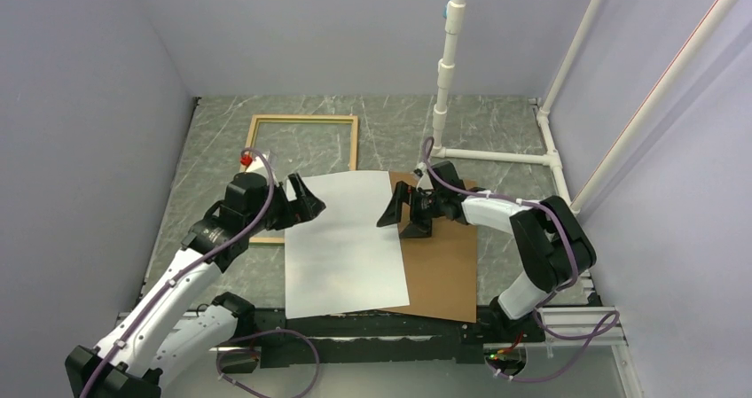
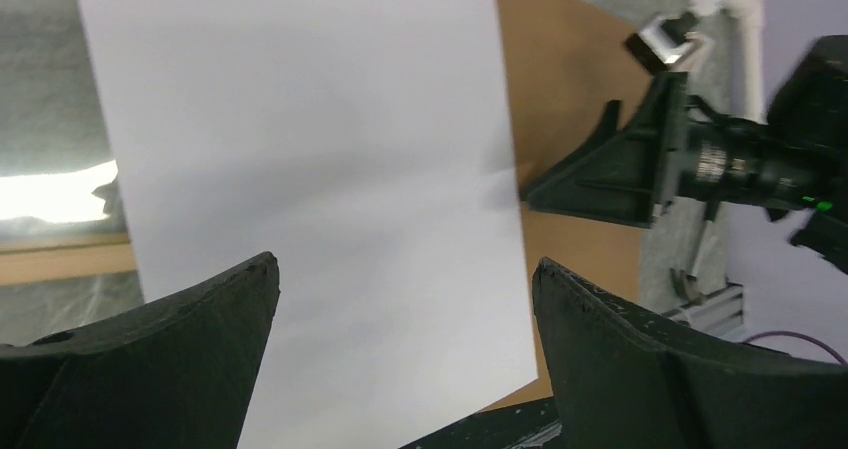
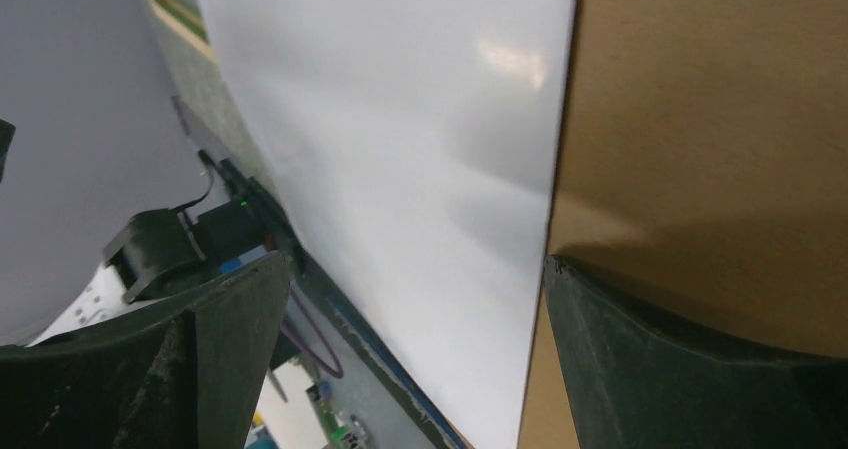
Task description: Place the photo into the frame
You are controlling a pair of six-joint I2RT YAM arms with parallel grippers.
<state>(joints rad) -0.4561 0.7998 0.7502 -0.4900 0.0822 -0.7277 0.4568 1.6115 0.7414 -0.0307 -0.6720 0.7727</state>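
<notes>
both sets of jaws gape: your left gripper and right gripper flank the photo, white back up, partly over the backing board. grasping comes next: pinch an edge, then carry it to the frame beyond.

Photo lies partly on the backing board, which shows to the photo's right; frame sits behind-left of the photo.
</notes>
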